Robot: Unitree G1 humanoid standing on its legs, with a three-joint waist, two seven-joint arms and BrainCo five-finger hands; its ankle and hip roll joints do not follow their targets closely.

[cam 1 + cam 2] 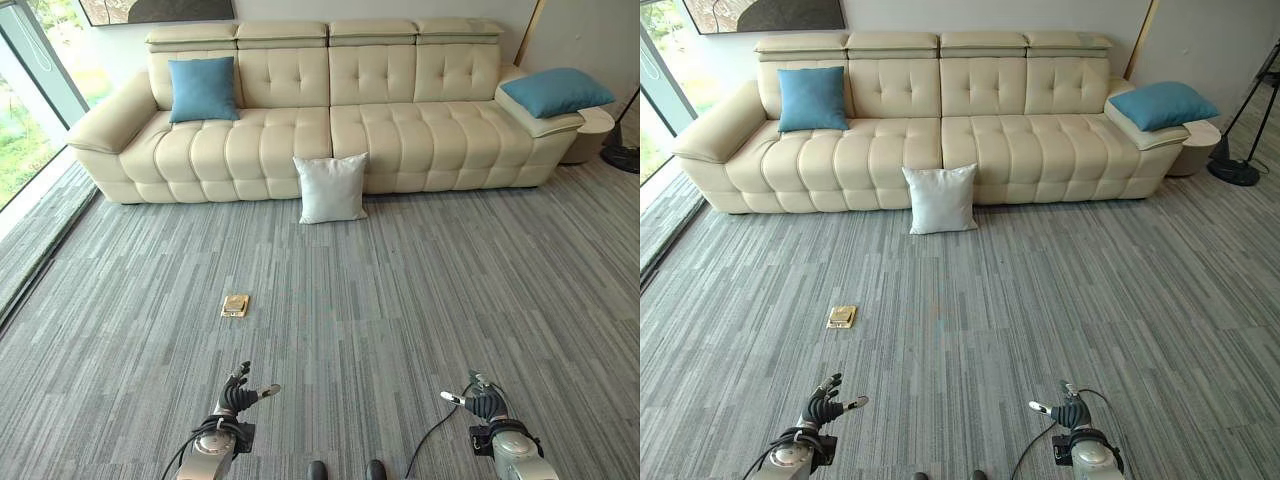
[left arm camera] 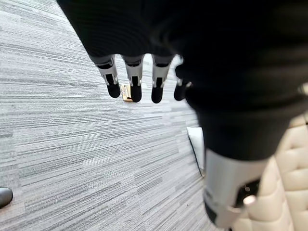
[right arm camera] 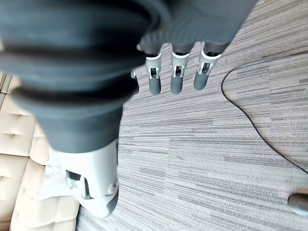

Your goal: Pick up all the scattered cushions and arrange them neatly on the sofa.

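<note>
Left hand (image 1: 237, 398), right hand (image 1: 484, 403): fingers relaxed, spread, empty. Small brass floor plate (image 1: 235, 305) just ahead of left fingers. Far ahead: white square fabric cushion (image 1: 332, 188) on grey striped carpet (image 1: 420, 300), leaning against cream tufted leather sofa (image 1: 400, 130); two teal cushions (image 1: 203, 89) (image 1: 556, 92) already up there. Step: approach. Next: close in, grasp white cushion.

Small brass floor plate (image 1: 235, 305) — perhaps a socket cover — too small to tell.

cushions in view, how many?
3: a blue cushion on the sofa's left seat, another blue one on its right armrest, a white cushion on the floor against its front.
</note>
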